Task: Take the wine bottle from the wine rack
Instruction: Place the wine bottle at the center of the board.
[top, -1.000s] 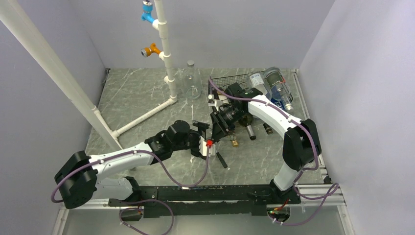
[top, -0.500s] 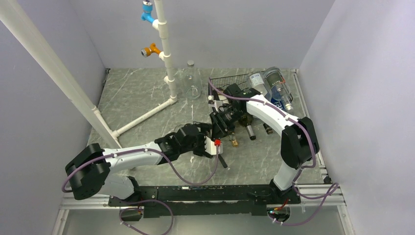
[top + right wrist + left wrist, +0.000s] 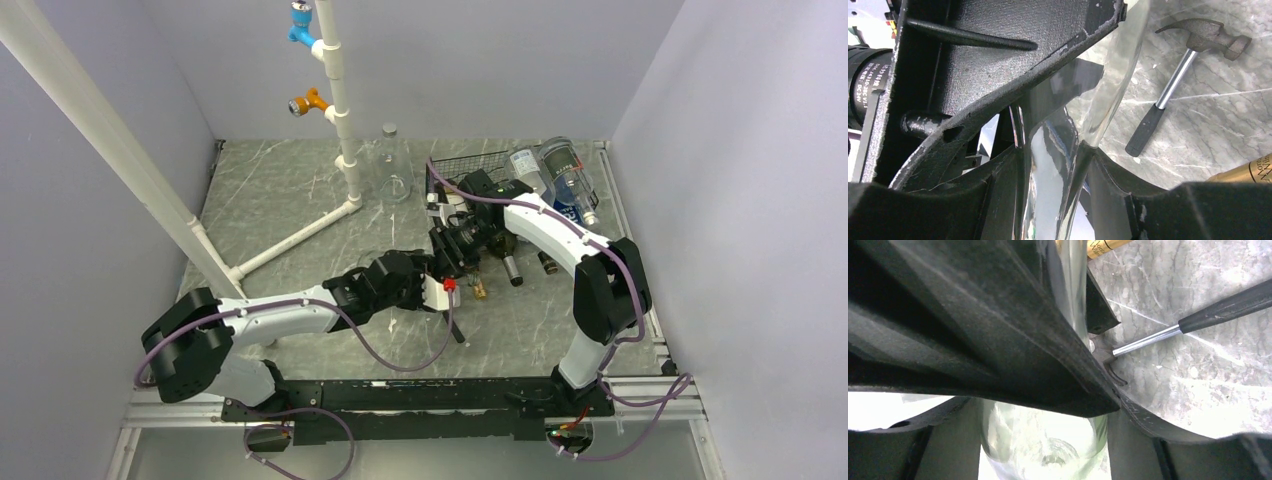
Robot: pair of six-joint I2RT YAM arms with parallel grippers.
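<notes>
A clear glass wine bottle [image 3: 1113,75] hangs low over the table between both arms, hard to make out from above. My right gripper [image 3: 1053,190] is shut on its narrow part, glass filling the gap between the fingers. My left gripper [image 3: 1043,435] has both fingers against the wider body of the wine bottle [image 3: 1048,455]. In the top view the two grippers meet mid-table, left gripper [image 3: 438,268] just in front of right gripper [image 3: 455,245]. The black wire wine rack [image 3: 470,165] stands behind them at the back.
A hammer [image 3: 452,325] with a black grip lies on the marble just in front of the grippers. Dark bottles [image 3: 512,268] and a gold-capped one [image 3: 480,290] lie by the rack. Blue-labelled bottles [image 3: 565,180] sit back right. A clear jug [image 3: 392,165] and a white pipe frame [image 3: 340,110] stand back left.
My left arm has reached right and forward to the bottle and its jaws have narrowed onto the glass. The right arm has barely moved and keeps its grip.
</notes>
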